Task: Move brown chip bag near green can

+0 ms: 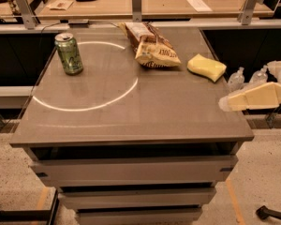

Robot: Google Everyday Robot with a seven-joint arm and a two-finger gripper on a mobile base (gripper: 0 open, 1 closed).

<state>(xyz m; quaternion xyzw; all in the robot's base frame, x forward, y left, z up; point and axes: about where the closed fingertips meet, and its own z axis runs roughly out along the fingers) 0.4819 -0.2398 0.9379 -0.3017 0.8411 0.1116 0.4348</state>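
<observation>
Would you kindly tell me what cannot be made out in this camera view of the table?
Camera view:
- Claw, at the right edge of the table: its arm is cut off by the picture's right edge.
- Green can: label markings too small to read; its far side faces away.
- Brown chip bag: lettering too small to read.
- Bottles behind the claw: lower parts hidden by it.

Grey table (145, 118) with stacked drawer fronts (131, 170) below, bright light ring (129, 89) on its top. Long wooden desk (168, 3) behind, with metal posts (136, 3). Pale speckled floor (267, 172), orange tape line (234, 200). Gripper (227, 103) at the table's right edge.
</observation>
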